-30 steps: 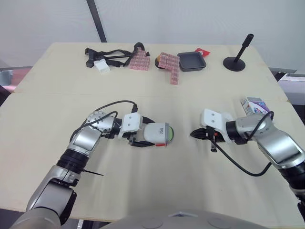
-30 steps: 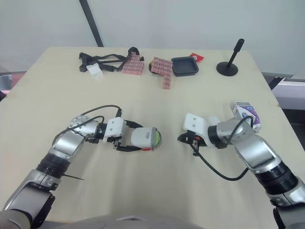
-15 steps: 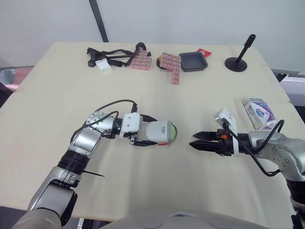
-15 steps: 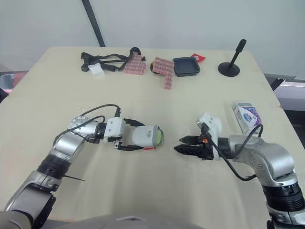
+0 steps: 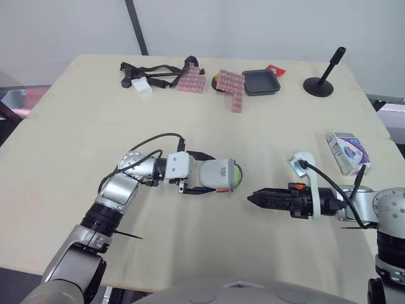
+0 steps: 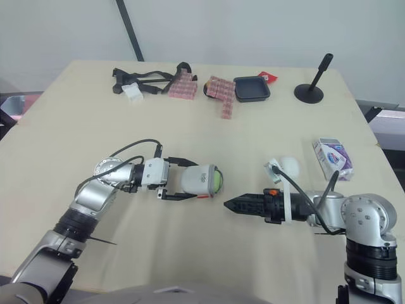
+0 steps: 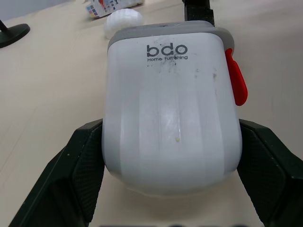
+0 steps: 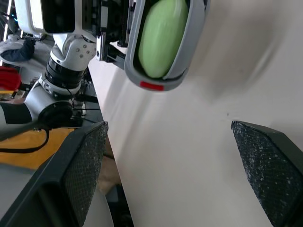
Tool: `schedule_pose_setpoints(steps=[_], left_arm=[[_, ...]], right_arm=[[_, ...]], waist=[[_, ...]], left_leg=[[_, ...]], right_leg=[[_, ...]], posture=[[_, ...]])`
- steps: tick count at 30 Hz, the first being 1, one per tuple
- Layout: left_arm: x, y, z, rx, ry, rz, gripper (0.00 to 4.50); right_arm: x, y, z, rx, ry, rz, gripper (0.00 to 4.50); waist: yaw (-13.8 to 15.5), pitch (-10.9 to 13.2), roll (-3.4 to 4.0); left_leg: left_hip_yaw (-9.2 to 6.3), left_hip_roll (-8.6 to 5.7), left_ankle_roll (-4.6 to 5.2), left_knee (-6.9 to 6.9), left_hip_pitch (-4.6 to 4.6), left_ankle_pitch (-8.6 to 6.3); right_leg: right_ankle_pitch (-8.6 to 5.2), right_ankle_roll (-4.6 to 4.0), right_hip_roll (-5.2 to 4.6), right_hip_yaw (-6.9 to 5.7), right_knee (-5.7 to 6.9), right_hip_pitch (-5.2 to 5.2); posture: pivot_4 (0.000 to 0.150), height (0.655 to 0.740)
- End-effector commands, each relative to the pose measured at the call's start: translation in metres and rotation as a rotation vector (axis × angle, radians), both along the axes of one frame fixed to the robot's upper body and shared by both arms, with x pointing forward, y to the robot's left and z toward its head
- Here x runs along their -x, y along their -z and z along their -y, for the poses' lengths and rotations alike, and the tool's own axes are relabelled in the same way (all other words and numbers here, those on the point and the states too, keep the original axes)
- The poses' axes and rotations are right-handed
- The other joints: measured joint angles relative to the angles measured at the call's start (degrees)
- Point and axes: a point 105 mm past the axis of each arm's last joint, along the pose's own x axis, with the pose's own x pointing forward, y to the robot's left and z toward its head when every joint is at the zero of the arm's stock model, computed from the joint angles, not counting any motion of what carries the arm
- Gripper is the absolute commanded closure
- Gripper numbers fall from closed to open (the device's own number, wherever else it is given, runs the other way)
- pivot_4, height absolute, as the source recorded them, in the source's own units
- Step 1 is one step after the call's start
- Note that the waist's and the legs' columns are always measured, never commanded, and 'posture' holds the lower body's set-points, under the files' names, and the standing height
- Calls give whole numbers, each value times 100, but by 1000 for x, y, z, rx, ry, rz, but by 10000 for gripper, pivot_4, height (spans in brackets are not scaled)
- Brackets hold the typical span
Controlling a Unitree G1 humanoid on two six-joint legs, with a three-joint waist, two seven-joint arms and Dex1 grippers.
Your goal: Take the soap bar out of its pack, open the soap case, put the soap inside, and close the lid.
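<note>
- Pinching a white soap case (image 7: 170, 109) across its sides with the left end effector (image 5: 199, 173), black fingers (image 7: 80, 175) pressed against both flanks.
- Holding the case on its side low over the desk (image 5: 76, 145), contact with the surface impossible to tell, grey-rimmed mouth turned toward the right end effector (image 5: 254, 199).
- Showing a green soap bar (image 8: 161, 35) inside that rim, a red latch (image 7: 236, 82) on the rim's edge.
- Aiming the right end effector straight at the case mouth, near but apart, its own fingers (image 8: 80, 179) spread wide.
- Lying flat on the desk behind the right end effector, out past its wrist: the blue-and-purple soap pack (image 5: 347, 152), with a white crumpled lump (image 6: 288, 166) just beside the wrist, nearer than the pack.
- Lined up well beyond both end effectors, along the desk's far side: a black strap (image 5: 158, 71), pink blocks (image 5: 233, 85), a black tray (image 5: 261, 82) and a black stand (image 5: 323, 79).
</note>
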Motion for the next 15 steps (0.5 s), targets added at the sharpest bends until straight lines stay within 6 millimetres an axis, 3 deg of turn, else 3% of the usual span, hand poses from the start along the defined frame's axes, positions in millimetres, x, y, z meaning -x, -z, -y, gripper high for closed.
schedule_pose_setpoints(steps=[1, 15], left_arm=[[4, -17, 5, 54, 27, 82, 10540], [3, -23, 14, 77, 40, 174, 10540]], right_arm=[[-4, -7, -2, -1, 9, 28, 219], [-19, -21, -31, -93, 21, 61, 219]], waist=[[5, 0, 0], [5, 0, 1]], left_leg=[[0, 0, 0, 0, 1, 0], [0, -10, -2, -1, -2, 0]], right_leg=[[0, 0, -1, 0, 0, 0], [1, 1, 1, -1, -5, 0]], posture=[[1500, 7400], [1500, 7400]])
